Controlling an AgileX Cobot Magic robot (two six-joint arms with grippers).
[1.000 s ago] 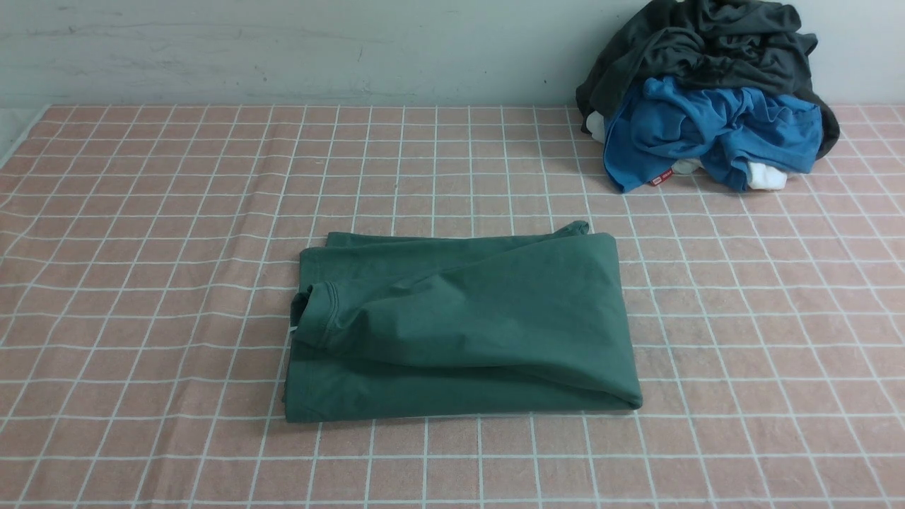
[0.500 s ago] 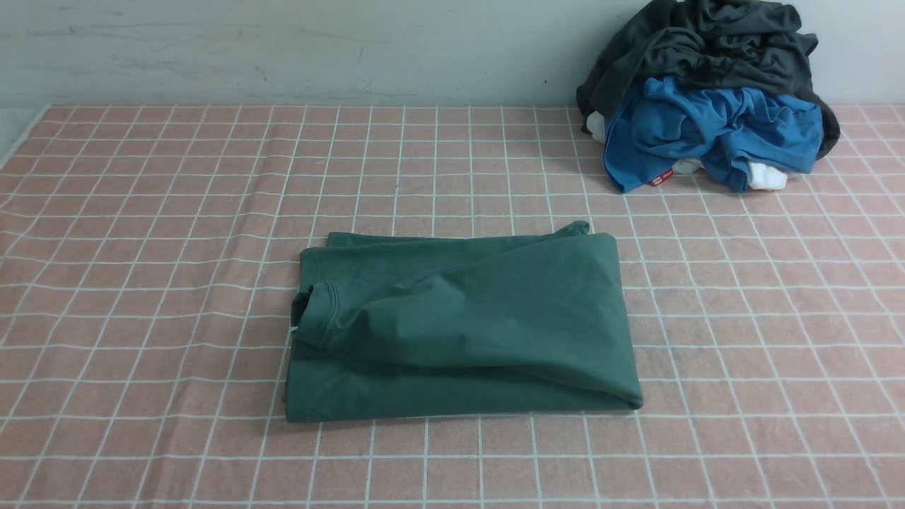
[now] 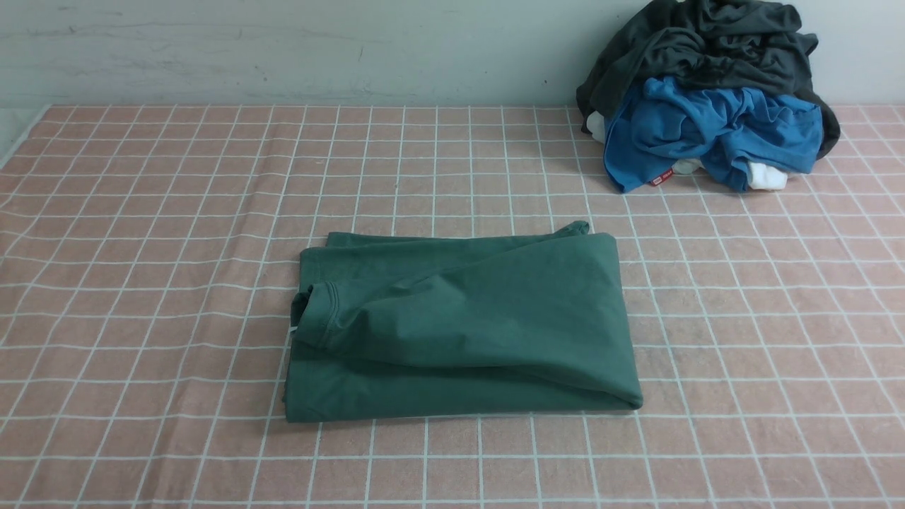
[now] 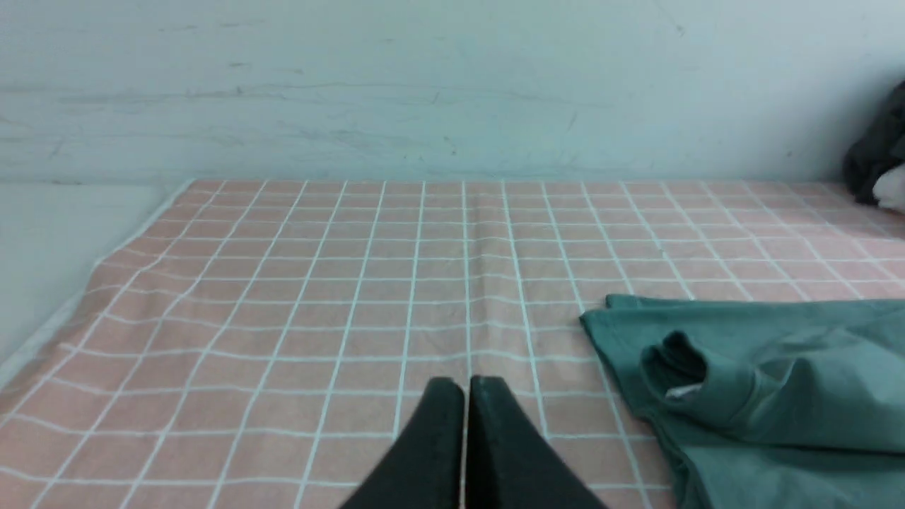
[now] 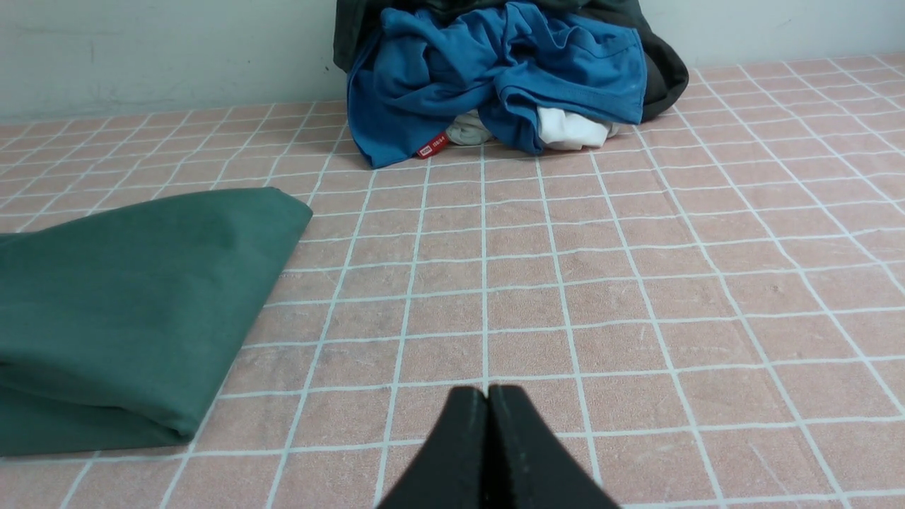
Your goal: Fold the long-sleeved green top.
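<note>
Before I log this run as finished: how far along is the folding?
Done: the green long-sleeved top lies folded in a compact rectangle on the checked cloth. In hand: nothing; the left gripper and right gripper are shut, clear of it. Left: seemingly nothing.

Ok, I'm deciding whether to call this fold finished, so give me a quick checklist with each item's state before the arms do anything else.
1. green long-sleeved top folded into a compact rectangle: ok.
2. Sleeve cuff tucked in: not ok, it lies on top at the left edge.
3. left gripper free of fabric, fingers together: ok.
4. right gripper free of fabric, fingers together: ok.
5. Top apart from the clothes pile: ok.
6. Underside layers flat: cannot tell.
</note>
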